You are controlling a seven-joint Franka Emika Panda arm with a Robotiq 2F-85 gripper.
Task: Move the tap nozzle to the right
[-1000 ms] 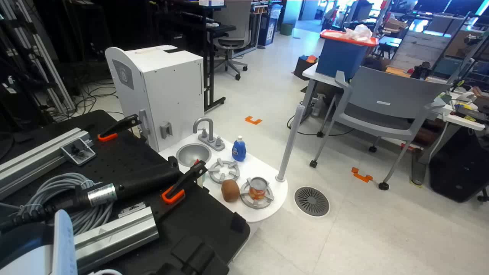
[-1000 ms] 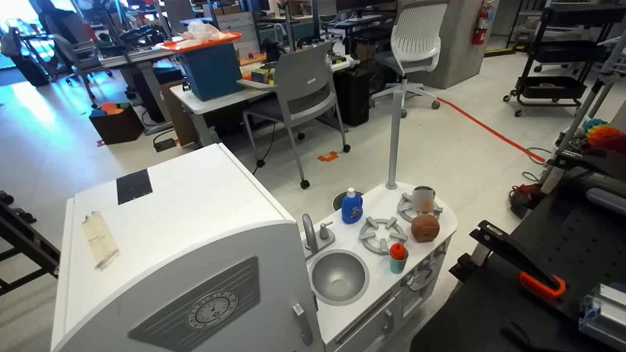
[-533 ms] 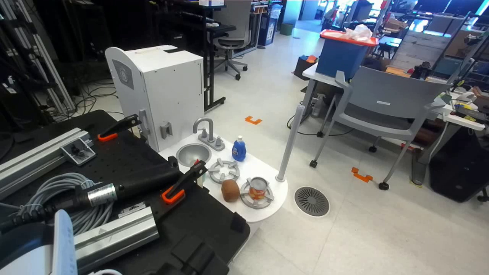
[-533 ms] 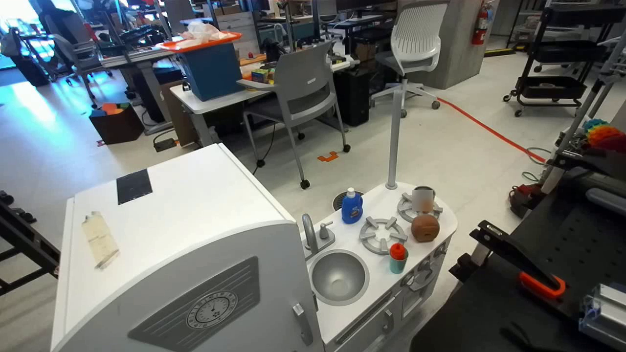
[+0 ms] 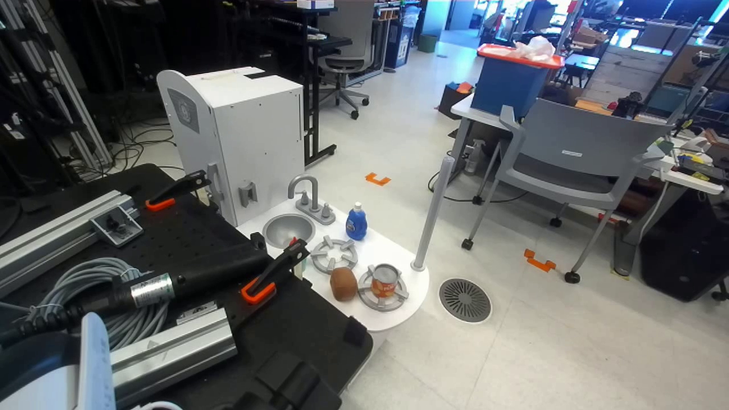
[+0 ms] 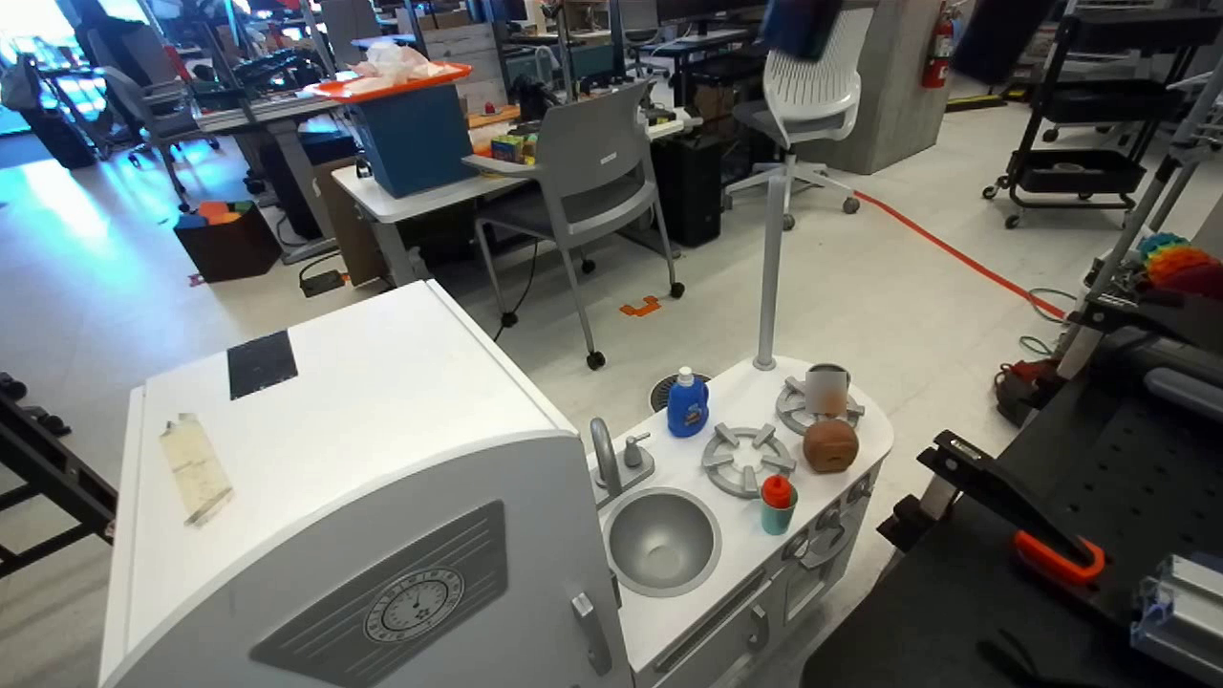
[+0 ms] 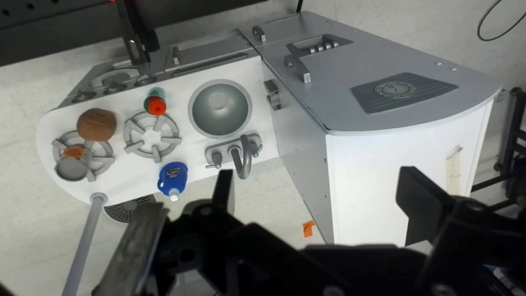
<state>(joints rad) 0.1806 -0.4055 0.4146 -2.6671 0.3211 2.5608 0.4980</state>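
Observation:
The tap nozzle is a silver-grey arched spout on a base with two small handles, behind the round grey sink basin (image 6: 662,545) of a white toy kitchen. The nozzle shows in both exterior views (image 5: 314,192) (image 6: 605,457) and in the wrist view (image 7: 247,157). In an exterior view its spout curves over the basin's edge. My gripper (image 7: 315,176) is open and empty, its black fingers wide apart. In the wrist view the nozzle lies just beyond the left fingertip, apart from it. In an exterior view the blurred gripper fingers (image 6: 903,36) hang at the top edge, high above the kitchen.
A tall white-grey cabinet (image 7: 304,164) stands beside the sink. A blue bottle (image 6: 688,405), a teal cup with a red top (image 6: 778,506), a brown object (image 6: 830,446), a can (image 5: 385,279) and a grey upright post (image 5: 434,213) stand on the counter. A black table (image 5: 188,228) with clamps adjoins.
Two dark, blurred gripper fingers have come into view at the top of an exterior view. The tap nozzle and the counter objects have not moved.

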